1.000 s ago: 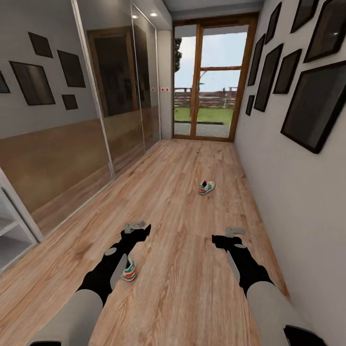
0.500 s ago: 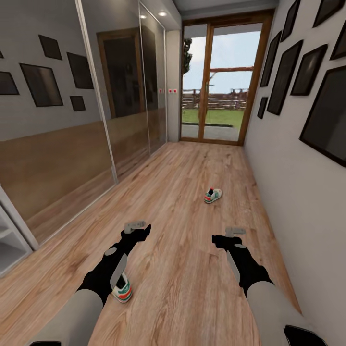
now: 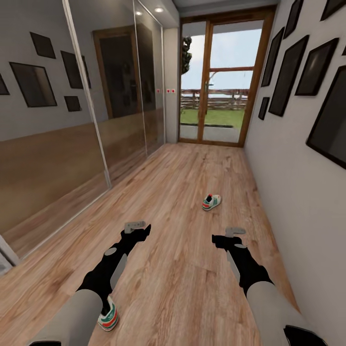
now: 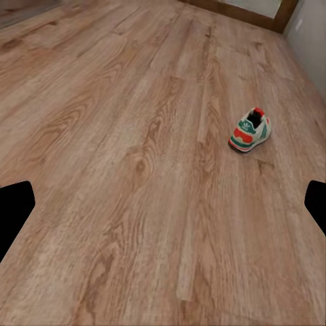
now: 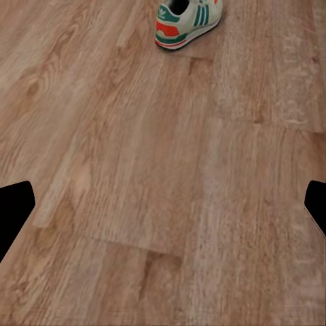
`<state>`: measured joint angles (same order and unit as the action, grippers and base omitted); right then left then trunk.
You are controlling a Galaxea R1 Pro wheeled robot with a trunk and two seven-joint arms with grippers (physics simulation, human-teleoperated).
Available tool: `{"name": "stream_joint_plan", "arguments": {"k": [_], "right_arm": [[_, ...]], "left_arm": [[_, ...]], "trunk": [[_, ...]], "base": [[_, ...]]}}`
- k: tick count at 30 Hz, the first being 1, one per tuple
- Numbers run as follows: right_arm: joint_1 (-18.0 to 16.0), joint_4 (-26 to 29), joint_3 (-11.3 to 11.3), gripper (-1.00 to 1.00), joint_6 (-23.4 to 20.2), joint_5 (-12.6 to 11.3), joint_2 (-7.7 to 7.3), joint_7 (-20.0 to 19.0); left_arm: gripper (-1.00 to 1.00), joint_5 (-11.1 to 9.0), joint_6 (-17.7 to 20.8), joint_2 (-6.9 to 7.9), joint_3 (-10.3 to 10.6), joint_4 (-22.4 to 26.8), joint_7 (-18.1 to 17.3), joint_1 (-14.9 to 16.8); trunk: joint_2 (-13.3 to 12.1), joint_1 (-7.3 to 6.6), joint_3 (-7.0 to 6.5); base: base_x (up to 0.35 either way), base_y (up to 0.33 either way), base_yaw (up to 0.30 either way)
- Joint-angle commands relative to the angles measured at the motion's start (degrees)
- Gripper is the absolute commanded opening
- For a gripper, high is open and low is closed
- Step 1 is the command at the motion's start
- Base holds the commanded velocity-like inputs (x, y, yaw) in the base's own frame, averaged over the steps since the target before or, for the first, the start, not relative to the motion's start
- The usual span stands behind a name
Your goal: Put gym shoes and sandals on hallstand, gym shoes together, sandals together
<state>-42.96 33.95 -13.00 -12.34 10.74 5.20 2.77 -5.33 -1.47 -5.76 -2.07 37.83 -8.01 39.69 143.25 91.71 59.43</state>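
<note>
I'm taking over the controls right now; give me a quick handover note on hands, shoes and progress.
Left hand and right hand: both open, empty, held over the corridor floor.
Far gym shoe: on the floor ahead, nearer the right hand.
Near gym shoe: on the floor beside the left forearm.
Done: nothing picked up.
Left: both gym shoes and both sandals onto the rack, paired.

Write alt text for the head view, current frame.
Two black grippers, left and right, hang empty over the wood-plank corridor floor. One gym shoe lies ahead on the floor, right of centre; another gym shoe lies beside the left forearm. Mirrored wardrobe doors run along the left, a glazed door at the end.
</note>
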Motion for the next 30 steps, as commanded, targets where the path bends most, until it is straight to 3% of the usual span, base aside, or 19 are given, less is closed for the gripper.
{"name": "stream_joint_plan", "arguments": {"k": [1,14,30], "right_arm": [[-0.02,0.09,-0.27,1.0,-0.31,0.59,0.07,-0.07],[-0.02,0.12,-0.28,1.0,-0.31,0.59,0.07,-0.08],[-0.02,0.14,-0.27,1.0,-0.31,0.59,0.07,-0.07]], "left_arm": [[1.0,-0.56,-0.02,-0.04,-0.22,-0.04,-0.43,0.03],[1.0,-0.51,-0.02,-0.04,-0.22,-0.04,-0.43,0.03],[1.0,-0.56,-0.11,-0.04,-0.2,0.05,-0.43,0.03]], "trunk": [[0.02,0.02,0.05],[0.02,0.02,0.05],[0.02,0.02,0.05]], "base": [[0.289,-0.157,0.0],[0.262,-0.149,0.017],[0.032,-0.014,0.265]]}}
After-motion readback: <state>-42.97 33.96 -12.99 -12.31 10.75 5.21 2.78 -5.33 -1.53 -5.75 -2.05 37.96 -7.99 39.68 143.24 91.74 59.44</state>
